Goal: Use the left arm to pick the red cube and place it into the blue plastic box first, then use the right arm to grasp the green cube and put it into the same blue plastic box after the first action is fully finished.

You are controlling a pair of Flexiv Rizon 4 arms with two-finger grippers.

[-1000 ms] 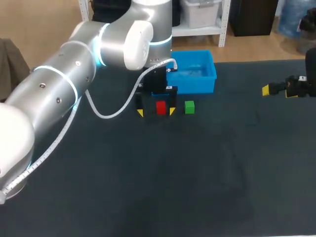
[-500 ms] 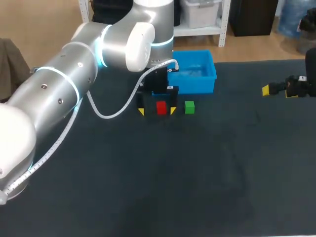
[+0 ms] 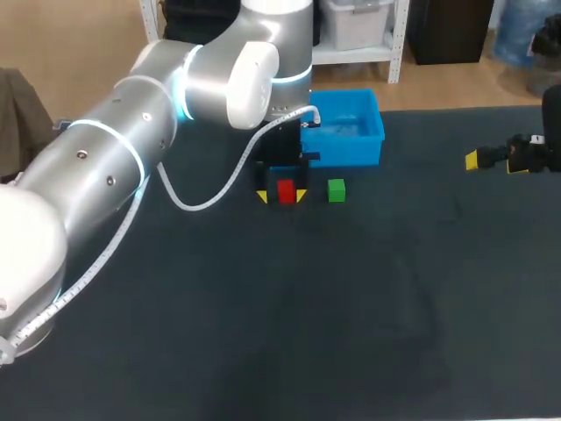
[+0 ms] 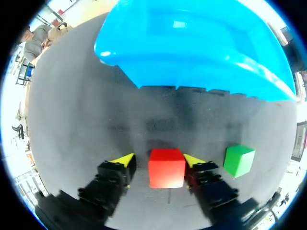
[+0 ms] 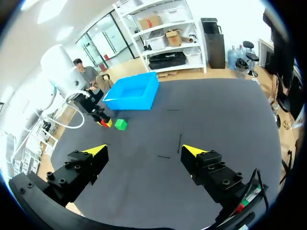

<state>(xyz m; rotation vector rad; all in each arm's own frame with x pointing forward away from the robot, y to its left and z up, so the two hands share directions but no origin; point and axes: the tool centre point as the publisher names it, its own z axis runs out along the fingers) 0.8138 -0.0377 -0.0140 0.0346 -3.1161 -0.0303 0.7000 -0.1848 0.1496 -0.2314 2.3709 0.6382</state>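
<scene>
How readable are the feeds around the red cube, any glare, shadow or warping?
Left wrist view: the fisheye bows the wall of the blue box, glare streaks its rim, and its shadow darkens the mat short of the red cube, which is evenly lit between the tips of the left gripper. Head view: only a faint shadow near the red cube; the green cube is unobstructed.

Head overhead, wrists low, blue box (image 3: 351, 151) in all
</scene>
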